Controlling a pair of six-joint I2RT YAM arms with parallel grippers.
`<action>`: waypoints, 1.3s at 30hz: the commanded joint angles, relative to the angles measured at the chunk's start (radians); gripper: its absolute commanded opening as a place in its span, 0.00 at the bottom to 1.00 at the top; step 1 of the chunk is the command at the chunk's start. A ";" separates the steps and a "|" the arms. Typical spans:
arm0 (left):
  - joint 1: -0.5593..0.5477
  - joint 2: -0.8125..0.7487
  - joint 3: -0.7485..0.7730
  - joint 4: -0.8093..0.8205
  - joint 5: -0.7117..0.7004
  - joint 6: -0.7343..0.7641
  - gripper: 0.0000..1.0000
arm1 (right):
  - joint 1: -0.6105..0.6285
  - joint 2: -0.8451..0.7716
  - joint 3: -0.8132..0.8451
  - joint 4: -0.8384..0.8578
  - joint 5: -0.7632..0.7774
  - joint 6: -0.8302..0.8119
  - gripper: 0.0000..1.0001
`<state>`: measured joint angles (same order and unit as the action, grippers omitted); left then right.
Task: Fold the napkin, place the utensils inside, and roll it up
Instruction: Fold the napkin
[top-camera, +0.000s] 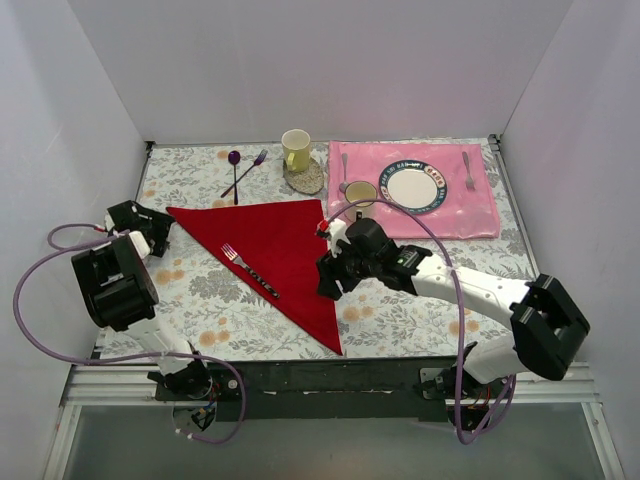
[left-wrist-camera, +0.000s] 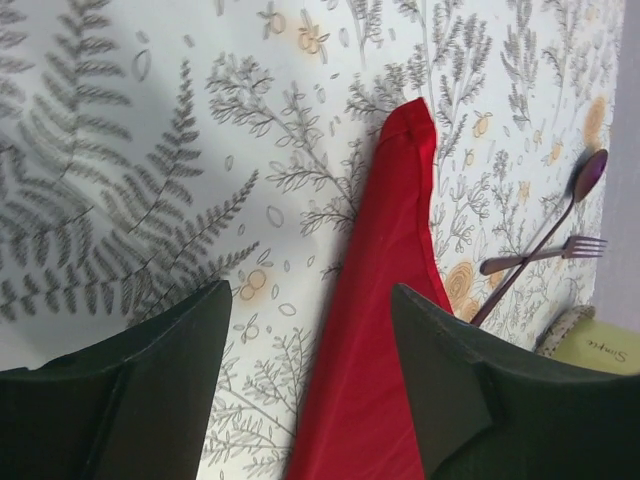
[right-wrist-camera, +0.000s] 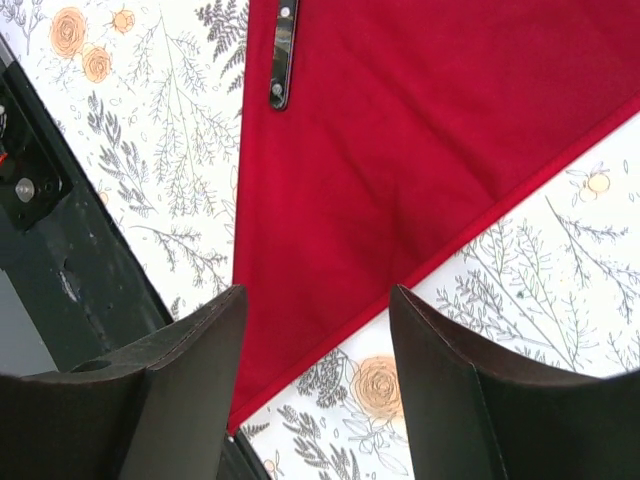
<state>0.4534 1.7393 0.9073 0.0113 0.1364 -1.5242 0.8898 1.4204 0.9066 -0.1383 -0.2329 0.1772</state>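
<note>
Folding appears done and the fork (top-camera: 250, 272) is loaded; rolling is not yet begun. The red napkin (top-camera: 285, 245) lies as a triangle mid-surface (top-camera: 400, 310), fork on its middle. The left gripper (left-wrist-camera: 308, 310), jaws spread, is at the napkin's left tip. The right gripper (right-wrist-camera: 315, 300), jaws spread and empty, hovers over the middle of the napkin's right edge. The next move probably calls for pinching an edge and rolling over the fork. The near corner sits close to the front edge, and the pink placemat (top-camera: 470, 215) crowds the far right.

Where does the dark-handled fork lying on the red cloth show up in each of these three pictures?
Top external: the fork lies mid-table on the napkin.
Left wrist: not in it.
Right wrist: the fork, handle only, at the top edge left of centre.
Shared landmark: the red napkin, seen in all three.
</note>
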 joint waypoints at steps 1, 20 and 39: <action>0.002 0.055 -0.010 0.127 0.051 0.059 0.63 | -0.011 -0.061 -0.034 0.072 0.027 0.005 0.67; 0.002 0.289 0.128 0.193 0.087 0.139 0.45 | -0.035 -0.054 -0.037 0.074 0.020 -0.019 0.67; -0.016 0.214 0.191 0.234 0.175 0.116 0.06 | -0.049 -0.046 -0.046 0.083 0.000 -0.018 0.67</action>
<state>0.4496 2.0052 1.0657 0.2737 0.2768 -1.3979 0.8501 1.3827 0.8722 -0.1005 -0.2192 0.1715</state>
